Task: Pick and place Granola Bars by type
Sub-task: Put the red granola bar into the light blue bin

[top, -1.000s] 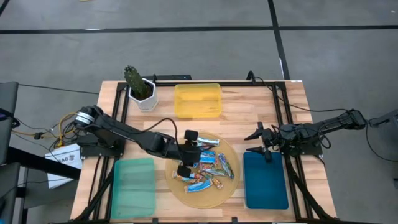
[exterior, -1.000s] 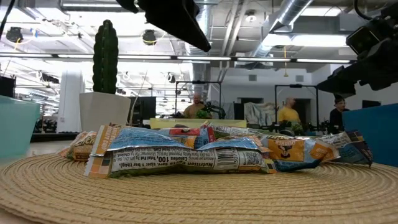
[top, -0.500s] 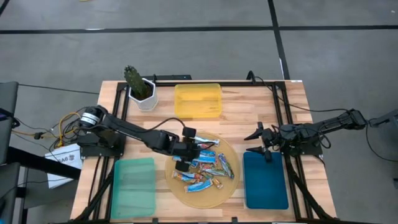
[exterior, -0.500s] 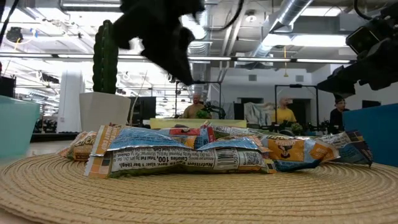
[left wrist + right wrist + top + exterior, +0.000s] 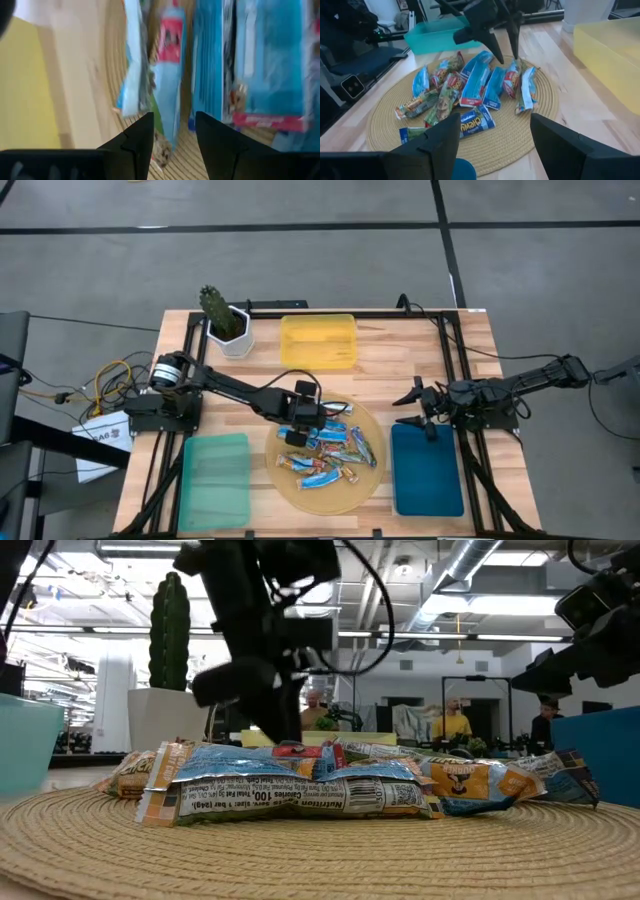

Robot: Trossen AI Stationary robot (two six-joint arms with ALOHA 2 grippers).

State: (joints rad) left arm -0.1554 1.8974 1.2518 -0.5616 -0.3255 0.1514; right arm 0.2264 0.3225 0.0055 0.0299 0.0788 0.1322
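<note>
Now left hand (image 5: 300, 417) over granola bars (image 5: 330, 448), axes mixed.

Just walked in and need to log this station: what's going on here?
The left gripper hangs open over the far edge of the woven mat, just above the pile of granola bars, holding nothing. The right gripper waits open above the blue tray. No bars show in the green tray or the yellow tray.
</note>
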